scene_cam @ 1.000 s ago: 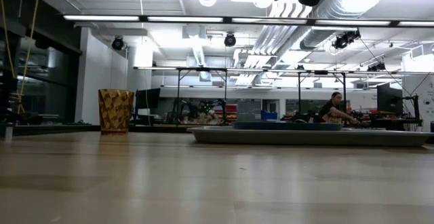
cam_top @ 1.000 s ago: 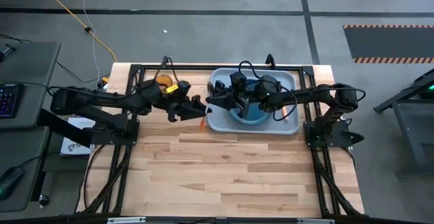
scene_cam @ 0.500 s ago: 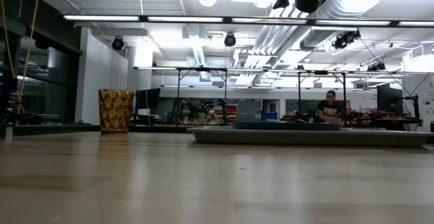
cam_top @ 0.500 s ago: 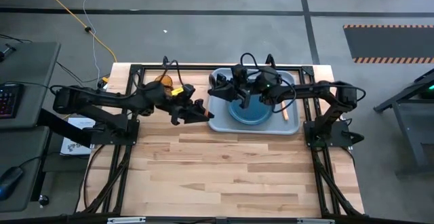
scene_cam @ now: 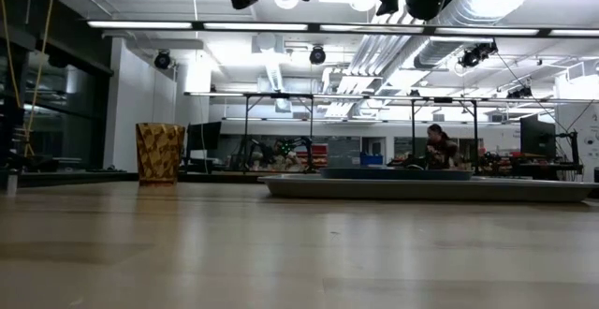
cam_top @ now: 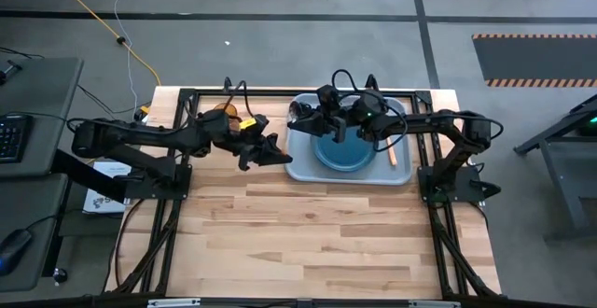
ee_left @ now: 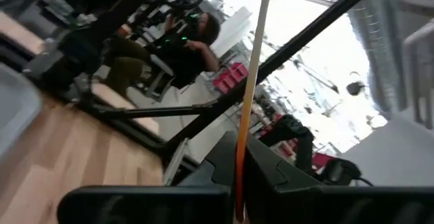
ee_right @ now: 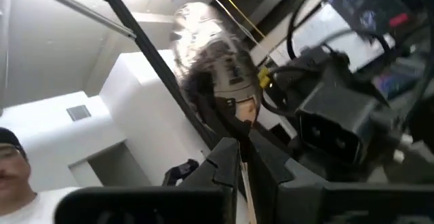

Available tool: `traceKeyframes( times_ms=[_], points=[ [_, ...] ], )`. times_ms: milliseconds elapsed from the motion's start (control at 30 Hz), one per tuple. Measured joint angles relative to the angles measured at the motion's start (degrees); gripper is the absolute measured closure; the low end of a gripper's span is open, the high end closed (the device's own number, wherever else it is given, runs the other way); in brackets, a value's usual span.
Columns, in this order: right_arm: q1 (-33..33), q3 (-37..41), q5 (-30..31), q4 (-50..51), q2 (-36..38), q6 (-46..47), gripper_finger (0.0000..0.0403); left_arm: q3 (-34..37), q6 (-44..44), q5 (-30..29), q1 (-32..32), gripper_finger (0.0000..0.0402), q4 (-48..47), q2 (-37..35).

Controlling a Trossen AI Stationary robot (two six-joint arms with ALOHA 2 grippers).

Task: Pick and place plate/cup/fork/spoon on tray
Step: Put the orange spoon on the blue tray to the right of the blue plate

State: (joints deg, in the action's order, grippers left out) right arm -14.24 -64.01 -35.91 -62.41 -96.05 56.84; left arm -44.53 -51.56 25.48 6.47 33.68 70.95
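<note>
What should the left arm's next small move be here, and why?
Probably carry the left hand a little rightward over the tray before lowering. It is shut on a thin orange-handled utensil but hangs just outside the tray's left rim. The right hand, holding the spoon, crowds that corner, so move gently.

The wooden table [cam_top: 308,233] carries the tray [cam_top: 401,173] at its far edge right of centre and the cup [cam_top: 224,112] at the far left, well apart from the tray.
</note>
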Motion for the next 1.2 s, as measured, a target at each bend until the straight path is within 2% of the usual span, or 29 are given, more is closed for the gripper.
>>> traceKeyframes(
  times_ms=[167, 367, 467, 600, 667, 833, 967, 1200],
  points=[
    [-2.3, 0.0, -0.8, 7.5, 2.6, 2.3, 0.0355, 0.0, 2.2, -0.9, 2.0, 0.04, -7.8, -4.5],
    [-4.7, 0.0, 0.4, 25.9, 9.7, -5.9, 0.0293, 0.0, 6.7, -6.7, 3.7, 0.04, -17.7, -12.4],
    [-5.3, 0.0, 3.7, 36.2, 13.9, -10.3, 0.0264, 0.0, 8.5, -15.7, 3.8, 0.0401, -24.8, -16.0],
    [-3.2, 0.0, 15.2, 49.5, 16.9, -16.4, 0.0231, 0.0, 9.2, -32.2, 1.8, 0.0401, -31.3, -16.5],
    [-1.4, 0.0, 20.2, 50.7, 17.0, -18.2, 0.0217, 0.0, 9.1, -35.4, 0.3, 0.0401, -30.8, -14.6],
    [1.4, 0.0, 26.3, 48.9, 14.7, -18.3, 0.0191, 0.0, 6.2, -36.0, -3.0, 0.0401, -21.9, -6.7],
    [1.6, 0.0, 26.5, 48.0, 13.1, -18.0, 0.0183, 0.0, 3.1, -36.0, -4.4, 0.0401, -12.7, -0.9],
    [1.3, 0.0, 27.3, 43.7, 12.8, -17.8, 0.0182, 0.0, -2.1, -36.0, -6.4, 0.0401, -5.7, 5.3]
  ],
)
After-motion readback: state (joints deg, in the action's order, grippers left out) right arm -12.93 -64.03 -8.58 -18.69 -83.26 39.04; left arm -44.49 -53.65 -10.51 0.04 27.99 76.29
